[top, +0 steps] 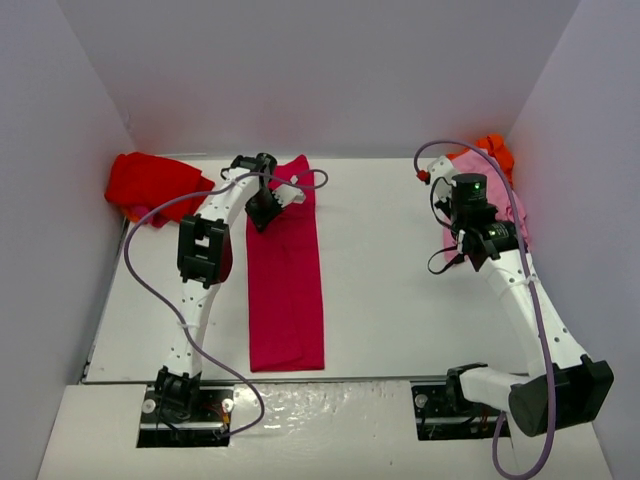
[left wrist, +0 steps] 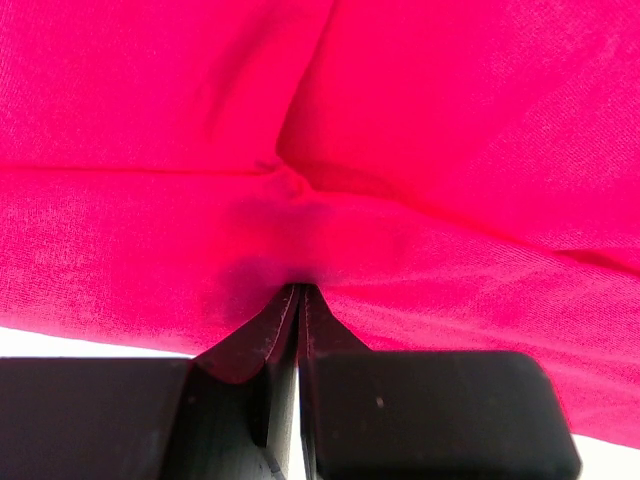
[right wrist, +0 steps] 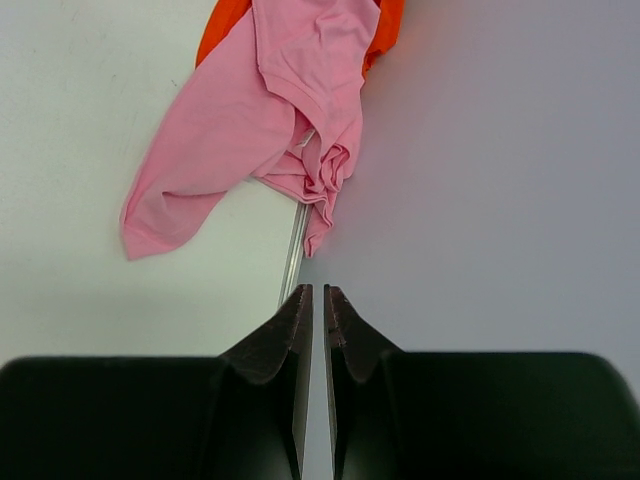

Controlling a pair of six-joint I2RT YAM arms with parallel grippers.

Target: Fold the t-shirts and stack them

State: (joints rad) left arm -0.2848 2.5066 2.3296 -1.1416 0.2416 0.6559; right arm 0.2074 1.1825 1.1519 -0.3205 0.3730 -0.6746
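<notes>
A crimson-magenta t-shirt [top: 287,290] lies folded into a long narrow strip left of the table's middle, running from the far edge to the near edge. My left gripper [top: 262,212] is down on the strip's far part. In the left wrist view the left gripper [left wrist: 300,288] is shut, with the crimson cloth [left wrist: 420,130] puckered at its tips. A bright red t-shirt [top: 150,185] is bunched in the far left corner. A pale pink t-shirt [right wrist: 270,130] lies crumpled over an orange one [right wrist: 222,25] at the far right. My right gripper [right wrist: 318,290] hovers short of them, shut and holding nothing.
The grey walls [top: 320,70] close in the table on three sides. The pink t-shirt [top: 505,195] and the orange one [top: 495,152] press against the right wall. A metal rail [right wrist: 296,245] marks the table's right edge. Purple cables [top: 150,225] loop off both arms.
</notes>
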